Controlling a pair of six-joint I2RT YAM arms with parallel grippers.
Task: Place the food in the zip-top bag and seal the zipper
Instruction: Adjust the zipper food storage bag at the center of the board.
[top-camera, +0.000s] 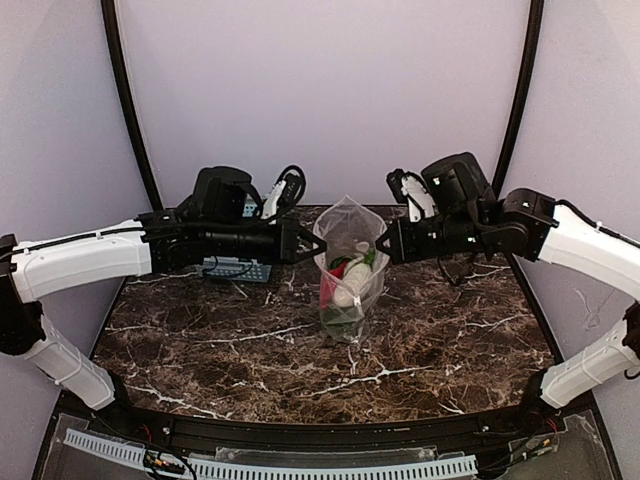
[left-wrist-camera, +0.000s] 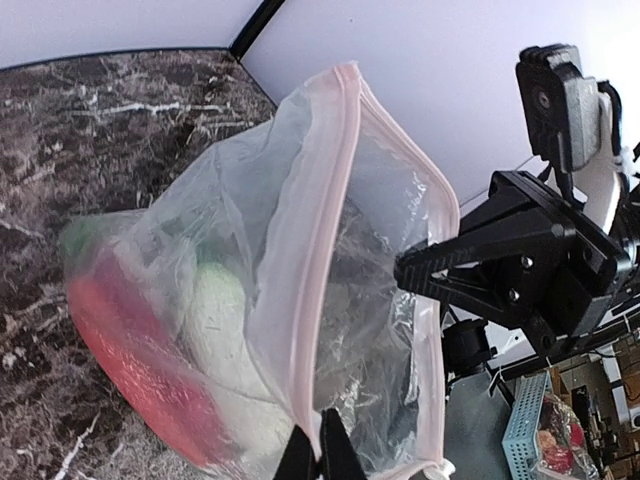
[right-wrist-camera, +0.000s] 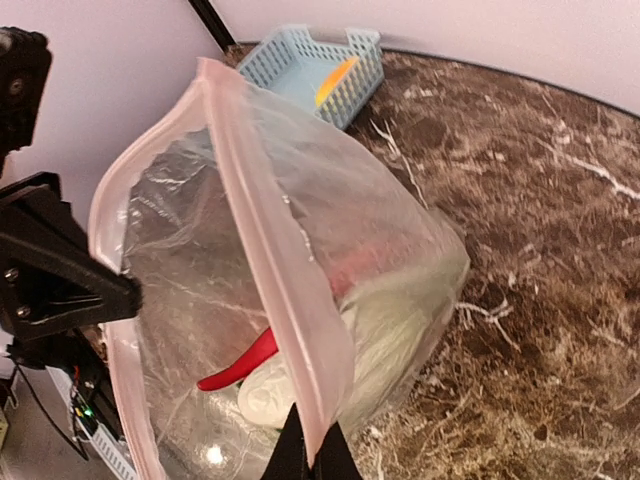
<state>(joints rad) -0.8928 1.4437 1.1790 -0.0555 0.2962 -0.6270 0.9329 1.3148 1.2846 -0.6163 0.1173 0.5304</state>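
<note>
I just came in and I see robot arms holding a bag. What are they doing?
Two robot arms hold a clear zip-top bag upright between them. The left fingers and right fingers are each shut on the pink zipper, at opposite sides of the bag's mouth. Red, white and green toy vegetables are inside. The mouth gapes open, so it is not sealed yet. One orange-yellow piece lies in the blue basket.

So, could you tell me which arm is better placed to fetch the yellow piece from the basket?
Probably the left: the basket sits by the left gripper, across the zip-top bag from the right gripper. Both jaws are shut on the bag's rim, though.
</note>
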